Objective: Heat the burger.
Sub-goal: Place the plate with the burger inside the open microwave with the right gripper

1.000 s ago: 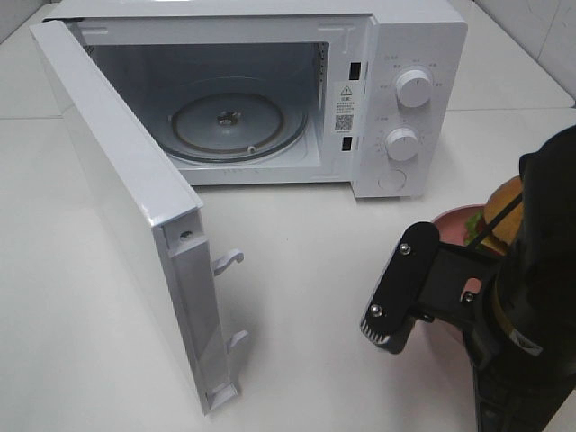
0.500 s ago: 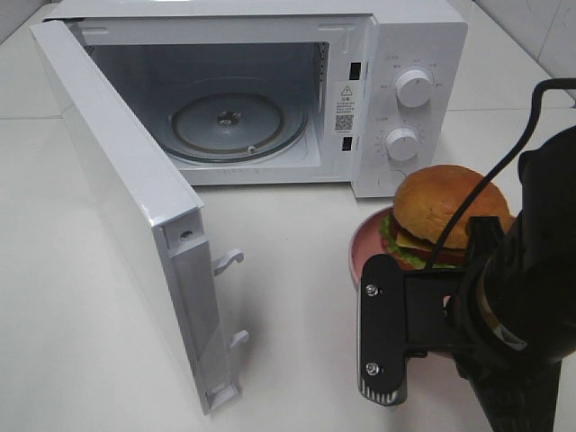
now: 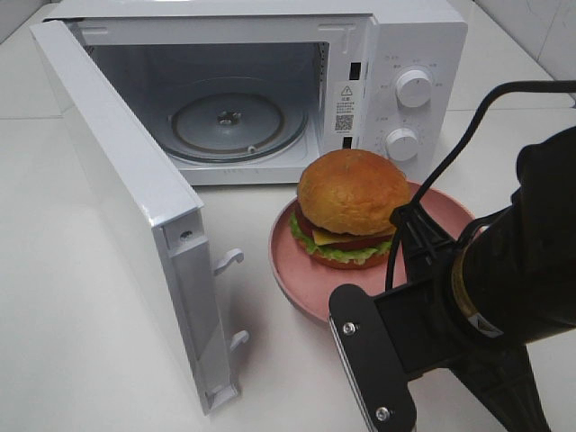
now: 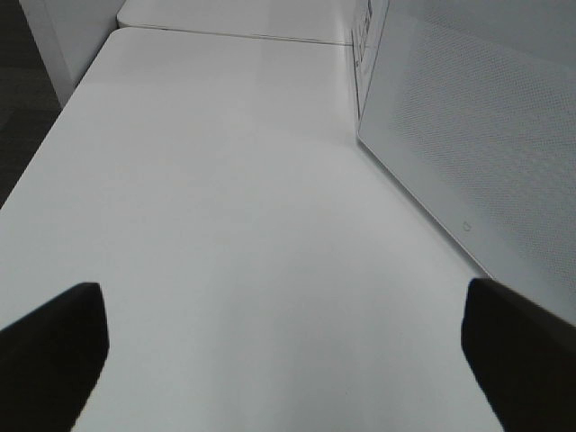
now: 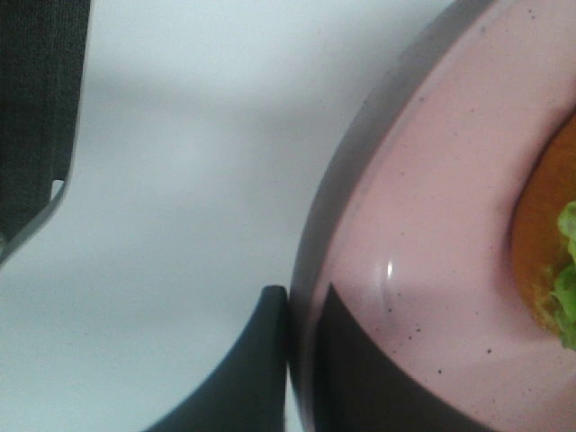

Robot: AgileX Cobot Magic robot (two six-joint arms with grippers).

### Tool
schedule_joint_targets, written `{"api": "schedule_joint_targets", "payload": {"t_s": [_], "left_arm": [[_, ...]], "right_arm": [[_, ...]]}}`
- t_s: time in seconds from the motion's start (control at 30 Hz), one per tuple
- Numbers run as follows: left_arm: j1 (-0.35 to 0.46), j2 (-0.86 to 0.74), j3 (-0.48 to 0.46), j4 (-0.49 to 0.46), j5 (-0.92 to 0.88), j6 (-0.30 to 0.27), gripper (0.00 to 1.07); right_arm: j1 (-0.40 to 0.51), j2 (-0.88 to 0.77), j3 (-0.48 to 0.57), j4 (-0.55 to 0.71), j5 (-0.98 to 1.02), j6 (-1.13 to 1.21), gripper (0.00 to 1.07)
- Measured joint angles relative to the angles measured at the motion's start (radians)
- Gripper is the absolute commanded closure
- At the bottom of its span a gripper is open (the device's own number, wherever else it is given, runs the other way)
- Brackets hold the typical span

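The burger (image 3: 353, 205), with a tan bun, lettuce and dark filling, sits on a round pink plate (image 3: 297, 270) just in front of the open microwave (image 3: 418, 45). My right arm (image 3: 513, 270) leans over the plate's near right side and hides the fingertips in the high view. In the right wrist view, my right gripper (image 5: 301, 360) is shut on the rim of the plate (image 5: 432, 225), one dark finger on either side, with the burger (image 5: 549, 234) at the edge. My left gripper (image 4: 283, 351) is open over bare table beside the microwave door (image 4: 477, 135).
The microwave door (image 3: 126, 198) swings out wide to the left, toward the table's front. A glass turntable (image 3: 236, 121) lies inside the cavity. Two white knobs (image 3: 412, 87) are on the right panel. White tabletop (image 3: 72, 315) spreads left of the door.
The plate with the burger has travelled left and slightly forward, held in my right gripper, from the right edge to in front of the microwave opening. The right arm swung with it.
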Motion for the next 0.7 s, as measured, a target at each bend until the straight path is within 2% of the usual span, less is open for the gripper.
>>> {"api": "schedule_joint_targets", "payload": {"t_s": [0.07, 0.23, 0.7], "left_arm": [[0.000, 0.000, 0.000, 0.000, 0.000, 0.000, 0.04], [0.000, 0.000, 0.000, 0.000, 0.000, 0.000, 0.04], [0.000, 0.000, 0.000, 0.000, 0.000, 0.000, 0.04]], "right_arm": [[0.000, 0.000, 0.001, -0.009, -0.026, -0.129, 1.07], [-0.004, 0.000, 0.001, -0.015, -0.074, -0.241, 1.07], [-0.099, 0.027, -0.050, -0.035, -0.188, -0.363, 1.07]]}}
